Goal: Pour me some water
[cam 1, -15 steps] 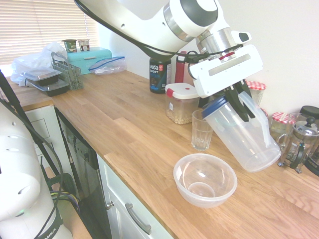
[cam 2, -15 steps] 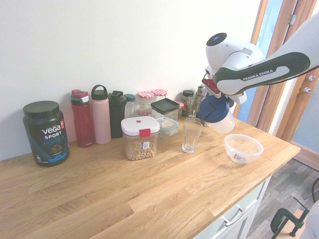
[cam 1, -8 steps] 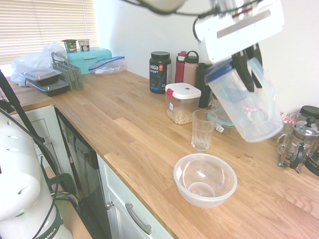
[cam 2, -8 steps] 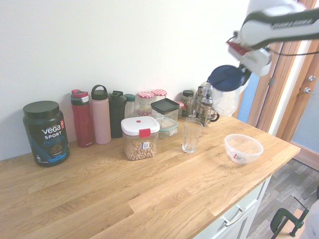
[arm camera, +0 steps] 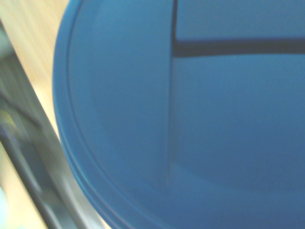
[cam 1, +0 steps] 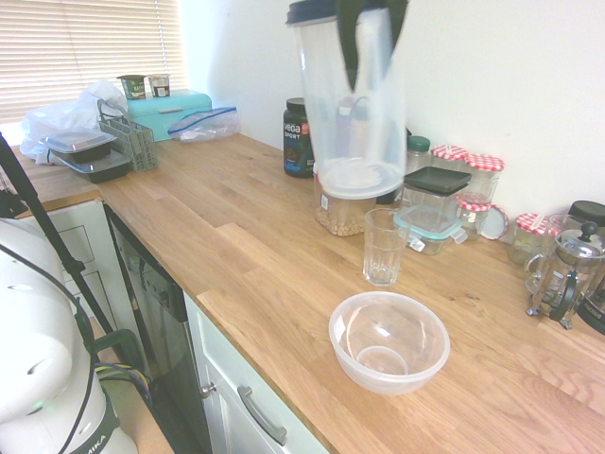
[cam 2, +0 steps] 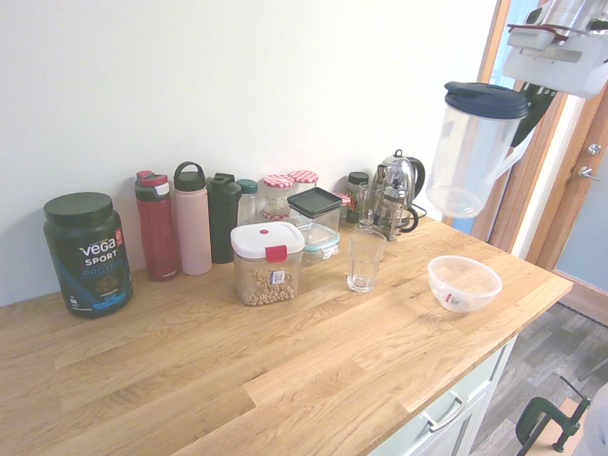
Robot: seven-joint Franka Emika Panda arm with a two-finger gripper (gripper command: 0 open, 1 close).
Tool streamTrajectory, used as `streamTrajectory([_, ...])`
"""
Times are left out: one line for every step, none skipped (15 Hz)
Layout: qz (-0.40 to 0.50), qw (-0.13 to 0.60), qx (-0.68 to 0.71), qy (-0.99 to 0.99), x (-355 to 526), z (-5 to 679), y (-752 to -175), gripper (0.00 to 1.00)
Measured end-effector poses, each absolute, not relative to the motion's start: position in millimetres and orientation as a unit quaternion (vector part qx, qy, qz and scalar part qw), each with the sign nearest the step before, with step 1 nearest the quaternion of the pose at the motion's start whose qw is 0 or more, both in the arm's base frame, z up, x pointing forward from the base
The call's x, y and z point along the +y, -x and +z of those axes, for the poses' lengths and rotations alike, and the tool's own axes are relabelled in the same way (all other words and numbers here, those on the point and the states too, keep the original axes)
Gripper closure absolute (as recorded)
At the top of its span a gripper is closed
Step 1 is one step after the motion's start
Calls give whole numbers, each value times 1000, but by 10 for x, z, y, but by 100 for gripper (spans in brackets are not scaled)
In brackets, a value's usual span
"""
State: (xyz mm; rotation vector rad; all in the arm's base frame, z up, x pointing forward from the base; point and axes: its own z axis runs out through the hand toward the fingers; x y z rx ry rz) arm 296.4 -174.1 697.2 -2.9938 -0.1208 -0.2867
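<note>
A clear plastic pitcher (cam 1: pixel 348 104) with a dark blue lid (cam 2: pixel 485 99) hangs upright, high above the wooden counter (cam 1: pixel 255 255). My gripper (cam 1: pixel 374 33) is shut on the pitcher's handle (cam 2: pixel 508 161) from above. No water level shows inside the pitcher. An empty drinking glass (cam 1: pixel 383 246) stands on the counter below it, and in the second exterior view the glass (cam 2: pixel 365 260) is to the pitcher's lower left. The wrist view is filled by the blue lid (arm camera: pixel 190 119), out of focus.
A clear plastic bowl (cam 1: pixel 388 340) sits near the counter's front edge, close to the glass. A white-lidded food container (cam 2: pixel 268 264), a French press (cam 2: pixel 394 195), red-lidded jars (cam 1: pixel 473 165), bottles (cam 2: pixel 190 218) and a Vega tub (cam 2: pixel 87 252) line the wall.
The pitcher has swung from tilted beside the glass to upright and has risen well above the counter. The gripper stays shut on its handle.
</note>
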Motion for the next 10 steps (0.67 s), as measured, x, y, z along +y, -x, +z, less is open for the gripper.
streamTrajectory([-90,79,-10,993,-1482,6813,-3019,100])
streamTrajectory([-87,83,20,993,-1172,6662,-3079,100])
streamTrajectory([-88,82,46,992,-936,6489,-3128,100])
streamTrajectory([-86,78,59,991,-713,6299,-3143,100])
streamTrajectory([-83,78,64,991,-546,6078,-3144,100])
streamTrajectory([-82,79,67,991,-400,5857,-3127,100])
streamTrajectory([-85,78,76,990,-248,5634,-3114,100])
streamTrajectory([-92,74,87,989,-86,5433,-3102,100])
streamTrajectory([-98,69,93,988,85,5278,-3087,100])
streamTrajectory([-101,66,94,988,260,5152,-3072,100])
